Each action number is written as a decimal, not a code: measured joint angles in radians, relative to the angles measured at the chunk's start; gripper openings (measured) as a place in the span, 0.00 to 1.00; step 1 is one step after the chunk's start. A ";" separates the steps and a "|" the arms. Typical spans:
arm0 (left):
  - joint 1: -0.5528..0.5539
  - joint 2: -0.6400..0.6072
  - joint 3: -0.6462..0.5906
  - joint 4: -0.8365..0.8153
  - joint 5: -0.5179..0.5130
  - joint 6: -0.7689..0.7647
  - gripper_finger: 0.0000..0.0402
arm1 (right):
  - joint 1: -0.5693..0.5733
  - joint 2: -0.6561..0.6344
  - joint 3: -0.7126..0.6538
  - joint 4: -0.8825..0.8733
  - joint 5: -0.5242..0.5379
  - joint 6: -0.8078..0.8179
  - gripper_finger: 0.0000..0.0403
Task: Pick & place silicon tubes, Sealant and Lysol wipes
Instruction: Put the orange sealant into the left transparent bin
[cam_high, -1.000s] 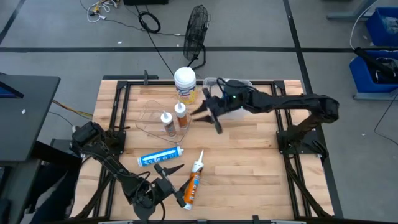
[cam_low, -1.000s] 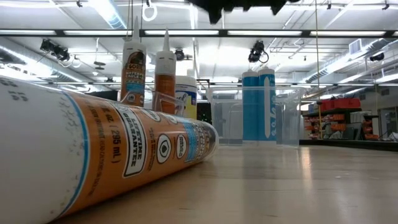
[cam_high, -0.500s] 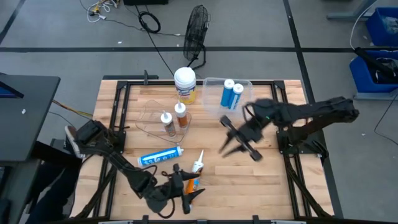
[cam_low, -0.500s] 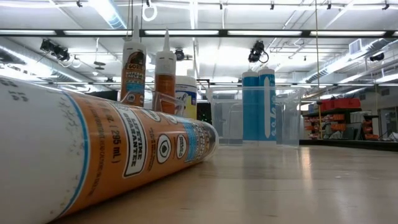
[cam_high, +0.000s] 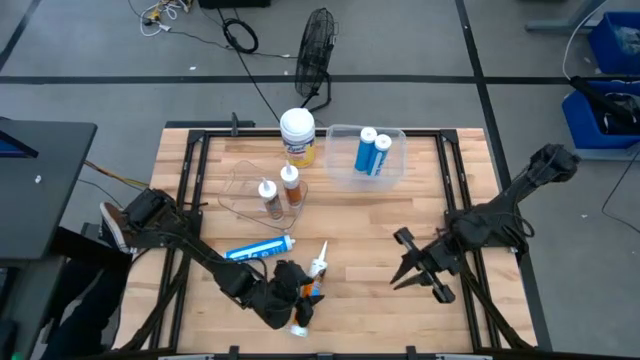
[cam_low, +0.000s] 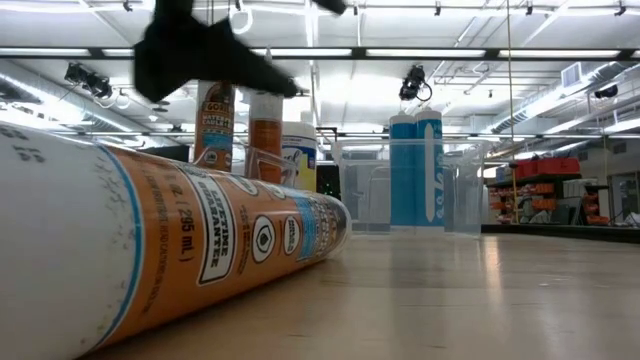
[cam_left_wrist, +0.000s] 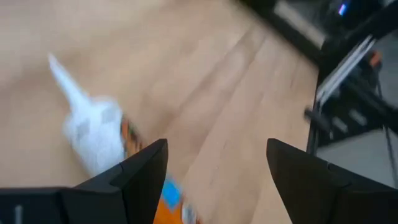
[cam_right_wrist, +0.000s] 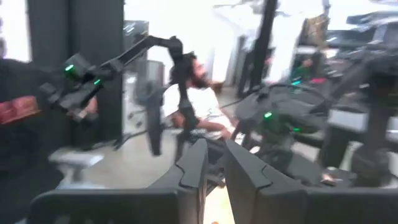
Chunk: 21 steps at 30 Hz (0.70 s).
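Note:
An orange cartridge (cam_high: 313, 289) with a white nozzle (cam_left_wrist: 87, 127) lies near the table's front edge. My left gripper (cam_high: 300, 301) hangs over its middle, open, with the body passing under one finger (cam_left_wrist: 144, 169); I cannot tell whether they touch. A blue cartridge (cam_high: 258, 252) lies to its left. The Lysol wipes (cam_high: 298, 134) stand at the far edge. Two blue cartridges (cam_high: 372, 152) stand in a clear bin (cam_high: 340, 170), and two orange ones (cam_high: 278, 192) in another clear container. My right gripper (cam_high: 400, 262) hangs at the near right, its fingers a narrow gap apart, with nothing between them.
Black frame rails (cam_high: 190, 180) run along the table's left and right sides. Bare wood lies between the two arms at the table's middle (cam_high: 370, 230). In the right wrist view a person (cam_right_wrist: 199, 106) sits in the room beyond, among other arms.
My right gripper has swung away from the clear bin at the far edge toward the table's near right, leaving the two blue cartridges standing there. My left gripper has sunk lower, rolled, and come over the lying orange cartridge.

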 joint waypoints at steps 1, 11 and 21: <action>0.006 0.000 0.000 -0.026 0.044 -0.034 0.69 | 0.020 -0.005 -0.028 0.038 0.042 -0.002 0.14; 0.019 0.000 0.139 -0.296 0.249 -0.154 0.83 | 0.119 -0.009 -0.164 0.141 0.181 0.037 0.14; 0.031 0.019 0.266 -0.545 0.316 -0.334 0.92 | 0.153 -0.009 -0.180 0.118 0.196 0.041 0.14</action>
